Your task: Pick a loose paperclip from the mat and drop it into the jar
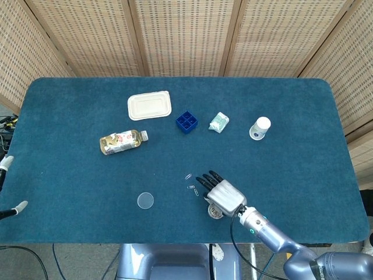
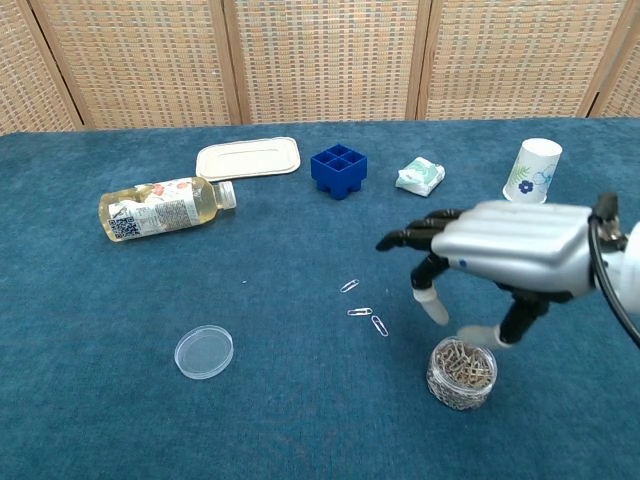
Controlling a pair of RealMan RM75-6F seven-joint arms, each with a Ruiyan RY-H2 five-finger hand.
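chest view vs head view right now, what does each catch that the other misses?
Chest only: the jar in full, open and filled with paperclips, with the right hand raised clear above it, fingers spread and empty; also the floral print on the paper cup.

Head only: the left hand's fingertips at the table's left edge, the whole blue mat's outline, and the floor.

Both: three loose paperclips, the clear jar lid, the lying bottle, the white tray, the blue block, the packet.

Jar (image 1: pixel 215 211): mostly showing beside the right hand (image 1: pixel 224 195) in head view. Right arm: running off frame edge in both views. Paperclips (image 1: pixel 190 187): showing small but countable from above.
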